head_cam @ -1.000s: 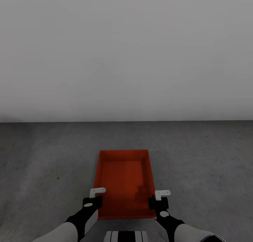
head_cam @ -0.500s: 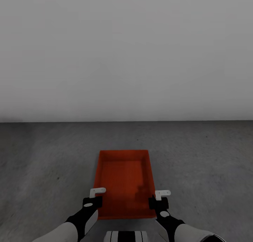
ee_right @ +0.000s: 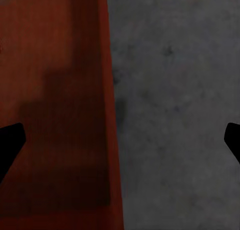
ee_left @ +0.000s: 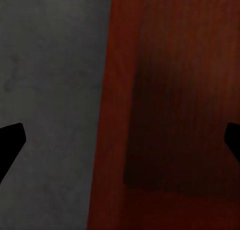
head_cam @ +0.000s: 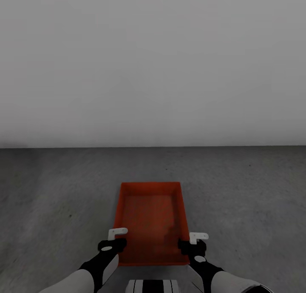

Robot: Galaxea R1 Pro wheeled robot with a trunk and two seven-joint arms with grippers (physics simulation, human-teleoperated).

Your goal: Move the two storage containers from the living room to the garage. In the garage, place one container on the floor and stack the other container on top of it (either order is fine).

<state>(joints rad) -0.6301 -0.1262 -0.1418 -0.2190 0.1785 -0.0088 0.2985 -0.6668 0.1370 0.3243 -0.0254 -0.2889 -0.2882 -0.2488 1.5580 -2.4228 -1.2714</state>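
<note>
One orange-red storage container sits open-top on the dark grey concrete floor of the garage, right in front of me. My left gripper hovers over its left wall near the close end, and my right gripper over its right wall. In the left wrist view the black fingertips stand wide apart, straddling the container's wall. The right wrist view gives the same picture, with the fingers spread on either side of the wall. Both grippers are open and hold nothing.
A plain pale grey wall rises beyond the container and meets the floor a short way behind it. Bare concrete spreads to the left and right of the container.
My right gripper has shifted slightly down and outward from the container's right wall. The container looks a touch lower and darker inside. The left arm has barely moved.
</note>
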